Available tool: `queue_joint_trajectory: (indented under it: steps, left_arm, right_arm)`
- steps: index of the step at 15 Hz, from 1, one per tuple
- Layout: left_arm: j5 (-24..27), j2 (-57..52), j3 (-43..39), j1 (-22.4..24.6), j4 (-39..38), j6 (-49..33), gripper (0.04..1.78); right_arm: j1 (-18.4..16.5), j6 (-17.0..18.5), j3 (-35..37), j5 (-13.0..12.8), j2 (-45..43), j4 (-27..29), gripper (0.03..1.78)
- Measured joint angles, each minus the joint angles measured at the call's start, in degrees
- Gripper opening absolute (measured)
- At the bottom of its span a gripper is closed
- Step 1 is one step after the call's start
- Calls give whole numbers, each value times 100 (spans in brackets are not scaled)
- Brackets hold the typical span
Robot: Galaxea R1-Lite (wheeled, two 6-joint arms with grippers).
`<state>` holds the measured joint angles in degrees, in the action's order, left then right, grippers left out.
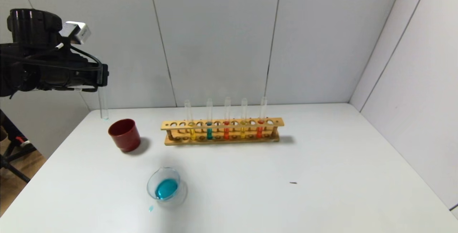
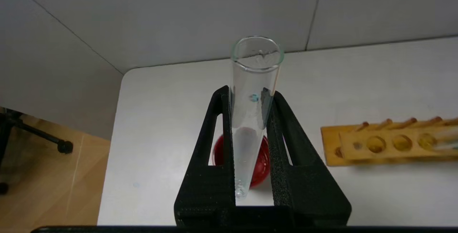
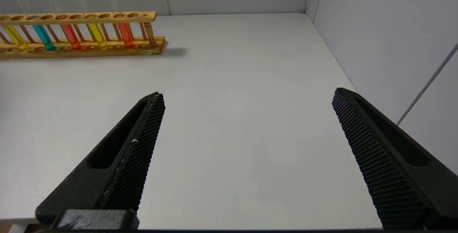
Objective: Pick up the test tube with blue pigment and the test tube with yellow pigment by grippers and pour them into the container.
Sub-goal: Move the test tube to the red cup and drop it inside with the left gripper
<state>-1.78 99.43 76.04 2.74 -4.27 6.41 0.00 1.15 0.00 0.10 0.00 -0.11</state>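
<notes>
Glass was the main worry: the left black gripper with cables and a whitish-grey block (image 1: 102, 79), at the upper left of the head view, was clamped tight on a slim clear glass test tube (image 2: 252, 118) that looked all but emptied, only a trace of blue showing inside it. The tube hung upright above and behind the dark red opaque cup (image 1: 124, 135), at the left of the frame. Judging by the bright blue pool already lying in the small shallow clear glass dish (image 1: 166, 189) at lower centre, the blue pour seemed done. A small blue droplet (image 1: 151, 208) sat on the white table (image 1: 322, 175) just beside the dish, so spilling was a real risk on the next pour too.

The test tube with bright yellow liquid (image 1: 193, 125) stood in the wooden rack (image 1: 222, 130) at centre, untouched. The right gripper (image 3: 247, 154), seen only in its own wrist view, hung above bare table with jaws spread wide and nothing between them. Reaching for the yellow tube could have knocked its close neighbours, and a second yellow tube further along the rack invited confusion.
</notes>
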Motion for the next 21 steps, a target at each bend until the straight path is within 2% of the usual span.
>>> queue_joint_trajectory:
  steps: [3,7,16,21]
  left_arm:
    - [40,300,162,285,-168,-193,32]
    - [30,589,188,369,-334,-567,32]
    - [-4,1151,96,349,-560,-1527,32]
    - [10,1341,-149,332,-840,-1592,32]
  right_arm:
    - [0,0,0,1,0,-2,171]
    - [0,-2,0,1,0,-2,171]
    - [0,0,0,4,0,-5,171]
    - [0,-2,0,4,0,-5,171]
